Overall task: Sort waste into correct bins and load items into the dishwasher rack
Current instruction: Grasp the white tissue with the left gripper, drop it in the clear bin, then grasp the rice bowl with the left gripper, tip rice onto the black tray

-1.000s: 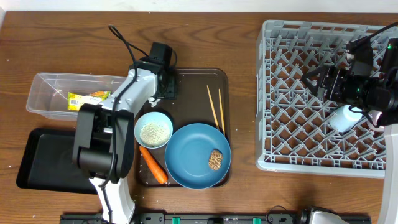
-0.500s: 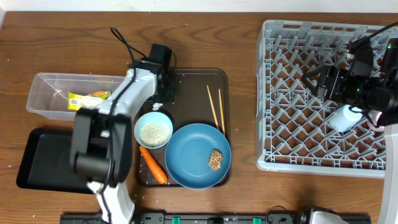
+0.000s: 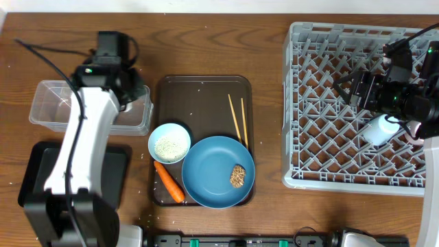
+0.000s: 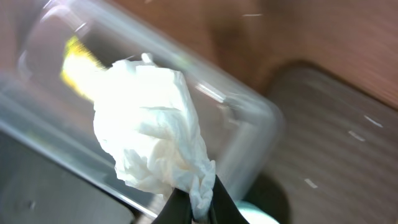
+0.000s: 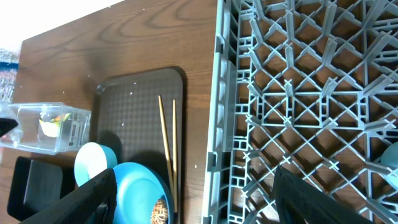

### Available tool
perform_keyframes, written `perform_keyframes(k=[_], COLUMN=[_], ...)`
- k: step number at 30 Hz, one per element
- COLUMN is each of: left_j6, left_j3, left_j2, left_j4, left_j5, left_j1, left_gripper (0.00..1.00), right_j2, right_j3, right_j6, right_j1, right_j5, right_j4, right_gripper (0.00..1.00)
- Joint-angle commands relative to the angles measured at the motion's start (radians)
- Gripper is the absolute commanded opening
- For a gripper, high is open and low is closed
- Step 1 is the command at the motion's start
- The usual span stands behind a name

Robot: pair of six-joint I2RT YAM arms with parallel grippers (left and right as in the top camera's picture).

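Tissue (image 4: 152,127) in left end effector (image 4: 198,208), plain only from left wrist view.

Motion-blurred clear tub (image 4: 245,134), yellow wrapper (image 4: 76,59)

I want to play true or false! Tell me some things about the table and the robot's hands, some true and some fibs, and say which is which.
1. The left gripper pinches the crumpled white tissue. True.
2. The carrot lies in the dishwasher rack. False: it lies on the brown serving tray beside the blue plate, outside the rack.
3. The chopsticks lie on the serving tray. True.
4. The pale blue bowl is empty. False: it holds white rice.
5. The brown food lump sits on the blue plate. True.
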Motion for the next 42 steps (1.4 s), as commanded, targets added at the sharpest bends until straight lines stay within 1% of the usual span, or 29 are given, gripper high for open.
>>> perform_keyframes(k=[1, 2, 3, 4, 5, 8, 11, 15, 18, 20, 24, 27, 31, 35, 37, 42], left_j6=[-0.116, -0.111, -0.090, -0.065, -0.026, 0.100, 0.167, 0.251, 0.253, 0.251, 0.195, 0.173, 0.105, 0.072, 0.062, 0.063], left_j3=[-0.021, -0.021, -0.021, -0.018, -0.009, 0.013, 0.016, 0.015, -0.016, -0.068, -0.188, -0.248, -0.285, -0.328, -0.351, -0.359], left_j2=[0.068, 0.075, 0.077, 0.076, 0.070, 0.036, -0.018, -0.060, -0.054, -0.044, -0.013, 0.003, 0.034, 0.060, 0.085, 0.163], left_j4=[0.003, 0.011, 0.019, 0.021, 0.018, -0.003, -0.035, -0.102, -0.156, -0.150, -0.082, -0.003, 0.042, 0.105, 0.152, 0.190], left_j5=[-0.023, -0.006, 0.026, 0.064, 0.116, 0.257, 0.292, 0.291, 0.291, 0.290, 0.253, 0.254, 0.254, 0.226, 0.217, 0.215], left_j1=[0.064, 0.076, 0.087, 0.093, 0.098, 0.091, 0.055, -0.043, -0.139, -0.203, -0.302, -0.335, -0.349, -0.358, -0.358, -0.358], left_gripper=[0.17, 0.31, 0.46, 0.56, 0.58, 0.58, 0.58, 0.58, 0.58, 0.58, 0.58, 0.57, 0.52, 0.44, 0.43, 0.30], right_j2=[0.002, 0.002, 0.002, 0.002, 0.002, 0.002, 0.002, 0.002, 0.002, 0.002, 0.002, 0.002, 0.002, 0.002, 0.002, 0.002], right_j3=[-0.006, -0.006, -0.006, -0.006, -0.006, -0.006, -0.006, -0.006, -0.006, -0.006, -0.006, -0.006, -0.006, -0.006, -0.006, -0.006], right_j6=[-0.003, -0.003, -0.003, -0.003, -0.003, -0.003, -0.003, -0.003, -0.003, -0.003, -0.003, -0.003, -0.003, -0.003, -0.003, -0.003], right_j1=[0.010, 0.010, 0.010, 0.010, 0.010, 0.010, 0.010, 0.010, 0.010, 0.010, 0.010, 0.010, 0.010, 0.010, 0.010, 0.010], right_j5=[-0.001, -0.001, -0.001, -0.001, -0.001, 0.000, 0.000, 0.000, 0.000, 0.000, 0.000, 0.000, 0.000, 0.000, 0.000, 0.000], right_j4=[0.000, 0.000, 0.000, 0.000, 0.000, 0.000, 0.000, 0.000, 0.000, 0.002, 0.003, 0.004, -0.001, 0.000, 0.000, 0.005], right_gripper=[0.73, 0.73, 0.73, 0.73, 0.74, 0.77, 0.79, 0.79, 0.79, 0.79, 0.79, 0.79, 0.79, 0.79, 0.79, 0.79])
